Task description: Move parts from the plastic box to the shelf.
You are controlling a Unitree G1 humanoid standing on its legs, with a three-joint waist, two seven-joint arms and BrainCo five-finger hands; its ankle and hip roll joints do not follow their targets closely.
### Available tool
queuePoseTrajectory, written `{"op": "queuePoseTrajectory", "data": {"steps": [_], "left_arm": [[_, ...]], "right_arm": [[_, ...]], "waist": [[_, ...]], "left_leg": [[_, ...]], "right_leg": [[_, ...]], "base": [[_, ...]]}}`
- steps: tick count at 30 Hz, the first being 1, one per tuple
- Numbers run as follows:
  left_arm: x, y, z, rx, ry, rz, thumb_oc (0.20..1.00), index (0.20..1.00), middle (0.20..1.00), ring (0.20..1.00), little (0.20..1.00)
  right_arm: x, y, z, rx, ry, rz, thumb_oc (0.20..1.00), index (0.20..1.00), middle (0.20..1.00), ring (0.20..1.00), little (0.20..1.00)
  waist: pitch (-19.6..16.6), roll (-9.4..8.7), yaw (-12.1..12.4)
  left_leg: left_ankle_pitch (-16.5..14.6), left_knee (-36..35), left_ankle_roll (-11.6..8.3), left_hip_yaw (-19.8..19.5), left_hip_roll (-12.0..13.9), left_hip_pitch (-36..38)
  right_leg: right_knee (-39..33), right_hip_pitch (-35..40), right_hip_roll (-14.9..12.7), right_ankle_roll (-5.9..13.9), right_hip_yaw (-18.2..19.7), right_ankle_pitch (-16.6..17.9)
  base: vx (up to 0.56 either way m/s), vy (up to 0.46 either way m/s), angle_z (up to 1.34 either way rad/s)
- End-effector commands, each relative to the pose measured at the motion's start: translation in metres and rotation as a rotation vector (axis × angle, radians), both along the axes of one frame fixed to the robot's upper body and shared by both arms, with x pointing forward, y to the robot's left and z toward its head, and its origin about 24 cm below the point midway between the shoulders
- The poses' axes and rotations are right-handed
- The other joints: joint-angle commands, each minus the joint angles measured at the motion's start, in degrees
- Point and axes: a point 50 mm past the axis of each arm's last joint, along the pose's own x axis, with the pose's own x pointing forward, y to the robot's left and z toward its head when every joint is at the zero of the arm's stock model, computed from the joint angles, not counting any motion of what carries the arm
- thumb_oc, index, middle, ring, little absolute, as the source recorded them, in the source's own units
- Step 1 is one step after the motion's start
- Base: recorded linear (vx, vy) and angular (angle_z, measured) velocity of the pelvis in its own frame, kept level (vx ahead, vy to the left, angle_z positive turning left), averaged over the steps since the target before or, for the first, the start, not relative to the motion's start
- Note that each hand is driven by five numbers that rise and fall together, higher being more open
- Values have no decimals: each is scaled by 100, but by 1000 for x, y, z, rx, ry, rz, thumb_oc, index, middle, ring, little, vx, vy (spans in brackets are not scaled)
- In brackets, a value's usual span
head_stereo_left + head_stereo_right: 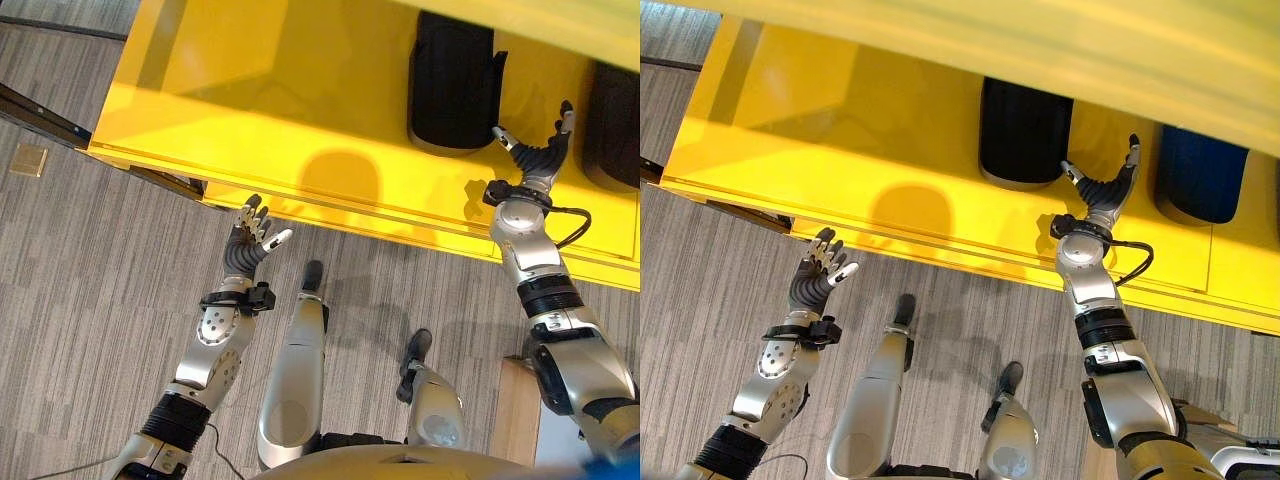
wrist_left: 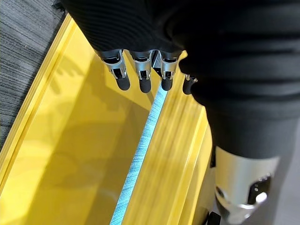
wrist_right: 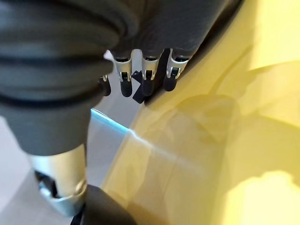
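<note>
Lying on the yellow shelf (image 1: 300,90), two black parts had their long axes running from the shelf's front edge toward its back. One black part (image 1: 452,85) sat just left of the right hand (image 1: 538,152), whose thumb and fingers were spread open and held nothing; the other part (image 1: 612,125) lay beside that hand's fingers. The left hand (image 1: 248,240) hovered open and empty just before the shelf edge.
</note>
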Motion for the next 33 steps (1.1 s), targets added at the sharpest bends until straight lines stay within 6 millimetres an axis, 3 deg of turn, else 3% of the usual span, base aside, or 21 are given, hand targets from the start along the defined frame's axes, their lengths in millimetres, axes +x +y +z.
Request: {"op": "queuePoseTrajectory", "data": {"steps": [1,21,33], "left_arm": [[-6,-1,4,-29,-54,15,1000,1000,1000,1000,1000],[-6,2,4,-30,-52,30,1000,1000,1000,1000,1000],[-7,3,5,-30,-53,38,1000,1000,1000,1000,1000]], "right_arm": [[-11,-17,21,-9,-134,-52,1000,1000,1000,1000,1000],[-6,23,31,25,-190,128,1000,1000,1000,1000,1000],[-7,35,29,18,-191,171,1000,1000,1000,1000,1000]], "waist": [[-60,201,83],[-53,102,242],[-41,69,247]], "left_leg": [[-62,-650,57,34,82,472],[-72,-641,86,-19,33,400],[-87,-614,99,-19,32,377]], "right_leg": [[674,-114,-42,35,103,-214],[630,-84,-22,32,30,-177],[666,-107,-23,25,25,-173]], "base": [[0,0,0],[3,-2,1],[0,0,0]]}}
